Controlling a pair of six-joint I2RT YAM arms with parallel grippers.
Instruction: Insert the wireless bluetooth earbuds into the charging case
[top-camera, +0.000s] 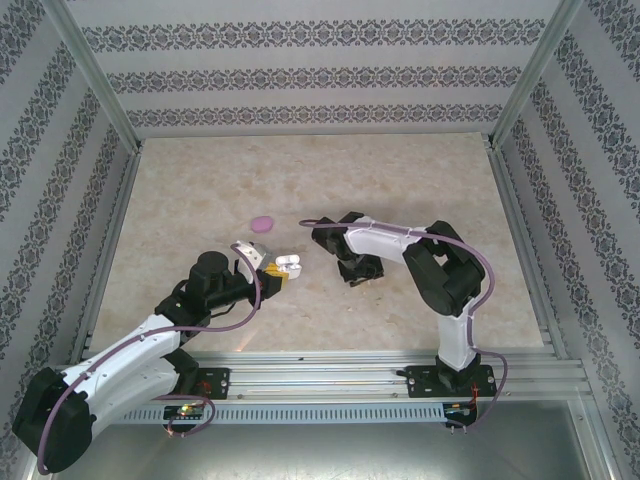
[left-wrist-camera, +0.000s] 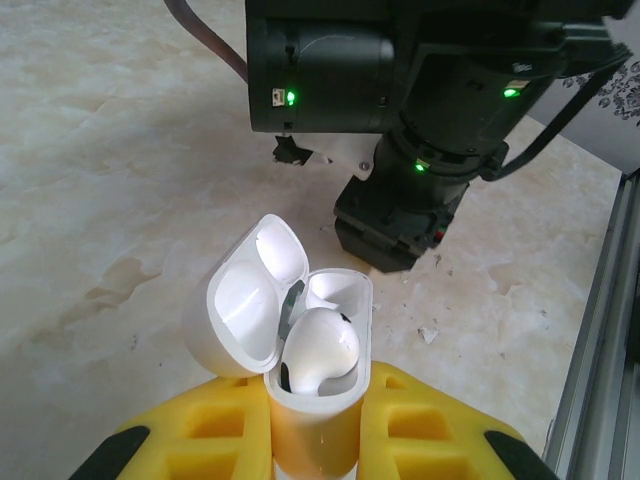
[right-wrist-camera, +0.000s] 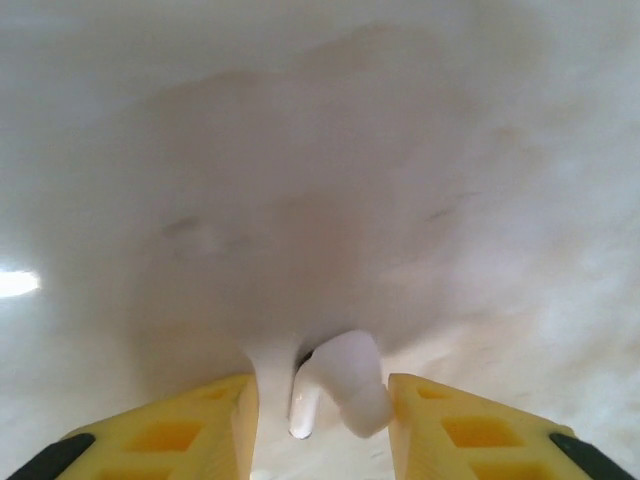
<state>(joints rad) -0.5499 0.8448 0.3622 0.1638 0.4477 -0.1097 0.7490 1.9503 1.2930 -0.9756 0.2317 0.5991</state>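
Note:
My left gripper (left-wrist-camera: 315, 440) is shut on a white charging case (left-wrist-camera: 318, 405), held upright above the table. Its lid (left-wrist-camera: 240, 310) is swung open to the left. One white earbud (left-wrist-camera: 320, 345) sits in the near socket; the far socket (left-wrist-camera: 335, 290) is hollow. In the top view the case (top-camera: 288, 266) is at centre, just left of the right arm. My right gripper (right-wrist-camera: 322, 420) hangs low over the table, open, with a second white earbud (right-wrist-camera: 350, 385) between its yellow fingers (right-wrist-camera: 190, 430). The bud's head is close to the right finger, and a gap separates its stem from the left one.
A small purple oval object (top-camera: 262, 223) lies on the marble table (top-camera: 200, 200) behind the left gripper. The right arm's black wrist (left-wrist-camera: 400, 80) looms just beyond the case. Metal rails (top-camera: 350, 365) run along the near edge, and patterned walls enclose the sides.

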